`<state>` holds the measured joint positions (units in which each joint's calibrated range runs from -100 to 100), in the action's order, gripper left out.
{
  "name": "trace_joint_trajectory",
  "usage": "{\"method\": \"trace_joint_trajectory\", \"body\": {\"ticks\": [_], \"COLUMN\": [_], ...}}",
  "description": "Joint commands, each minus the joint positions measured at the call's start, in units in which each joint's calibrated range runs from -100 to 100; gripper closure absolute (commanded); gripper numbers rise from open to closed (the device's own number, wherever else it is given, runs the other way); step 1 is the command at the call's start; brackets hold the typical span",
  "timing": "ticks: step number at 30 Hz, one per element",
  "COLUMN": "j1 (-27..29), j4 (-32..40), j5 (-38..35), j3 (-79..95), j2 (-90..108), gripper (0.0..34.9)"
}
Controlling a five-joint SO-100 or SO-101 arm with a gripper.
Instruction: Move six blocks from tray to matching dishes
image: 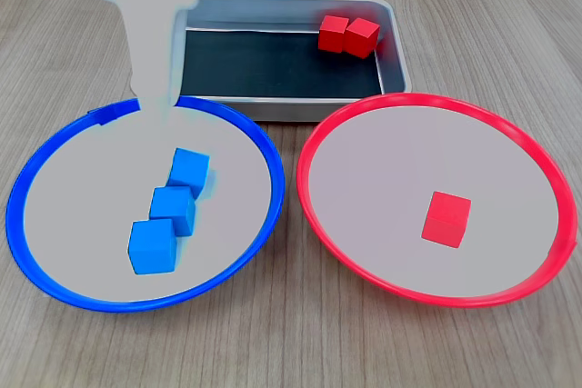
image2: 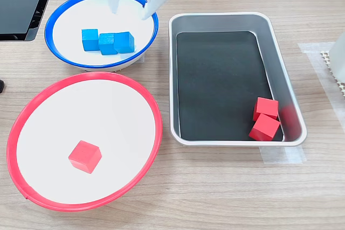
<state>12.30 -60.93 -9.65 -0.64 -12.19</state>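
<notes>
A pale wood-grain tabletop [image: 300, 343] holds two round shallow dishes and a metal tray; the blue-rimmed dish [image: 55, 165] has a pale grey centre with three bright blue blocks [image: 173, 208] bunched together, touching one another in a short row; the red-rimmed dish [image: 536, 170] sits just beside it and holds a single red block [image: 446, 219] near its middle; the silver tray [image: 386, 20] with rounded corners and a black liner lies behind both dishes in the first exterior view, and two red blocks [image: 349, 35] sit touching each other in one of its corners; the white tool [image2: 131, 8] hangs above the far edge of the blue-rimmed dish with its two fingers parted and nothing between them; the second exterior view shows both fingers, while the first exterior view shows only a white arm segment [image: 155, 34] over the dish rim; the second exterior view alone shows a dark flat object [image2: 21, 4] at its upper left and a strip of clear tape [image2: 283, 155] by the tray.
</notes>
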Motion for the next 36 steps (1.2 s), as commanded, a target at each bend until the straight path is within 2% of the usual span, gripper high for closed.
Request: {"method": "trace_joint_trajectory", "body": {"ticks": [1,2,3,7,11,15,18,22,29,33,36], "j1": [-2.2,-2.8,-3.7,-9.3,-16.1,-20.0,-22.3,-26.3,-30.7,-31.5,-31.5], "j4": [-0.4,-1.0,-2.6,-12.4,-13.6,-13.4,-14.1,-13.8,-11.6,-11.0,-9.6], "j5": [-1.6,-2.4,-3.6,-11.7,-17.1,-22.8,-27.4,-29.7,-31.3,-32.6,-32.9], "j3": [4.3,5.9,7.4,18.1,34.5,47.2,53.8,56.6,56.5,56.5,57.1], "j2": [7.0,8.6,10.2,18.6,30.7,40.2,45.5,47.4,44.6,43.2,42.3], "gripper": [21.0,26.5,34.6,34.8,34.8,34.8,34.8,34.7,28.3,22.4,22.2]}}
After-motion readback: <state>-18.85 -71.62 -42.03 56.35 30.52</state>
